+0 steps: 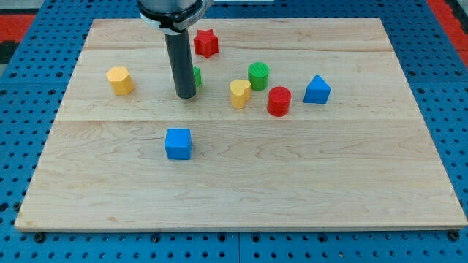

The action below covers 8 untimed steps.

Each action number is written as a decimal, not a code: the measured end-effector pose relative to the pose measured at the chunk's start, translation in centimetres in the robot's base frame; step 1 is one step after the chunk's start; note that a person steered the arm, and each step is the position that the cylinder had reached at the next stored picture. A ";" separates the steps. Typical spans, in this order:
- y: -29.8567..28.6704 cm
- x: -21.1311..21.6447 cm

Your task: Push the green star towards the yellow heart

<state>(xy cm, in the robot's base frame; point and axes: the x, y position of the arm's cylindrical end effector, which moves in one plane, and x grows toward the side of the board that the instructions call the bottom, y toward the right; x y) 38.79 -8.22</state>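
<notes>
The green star is mostly hidden behind my rod; only a green sliver shows at the rod's right edge. My tip rests on the board just left of and in front of that star, touching or nearly touching it. The yellow heart lies to the view's right of the star, a short gap away. A green cylinder stands just beyond the heart, up and right of it.
A red star lies just right of the rod's upper part. A red cylinder and a blue triangular block sit right of the heart. A yellow hexagonal block is at the left. A blue cube is below the tip.
</notes>
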 end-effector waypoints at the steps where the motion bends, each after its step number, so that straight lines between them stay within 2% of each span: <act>1: 0.0 -0.3; 2: -1.1 0.1; 3: -5.8 0.3; 8: -5.3 -4.2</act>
<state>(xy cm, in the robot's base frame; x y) 34.62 -13.52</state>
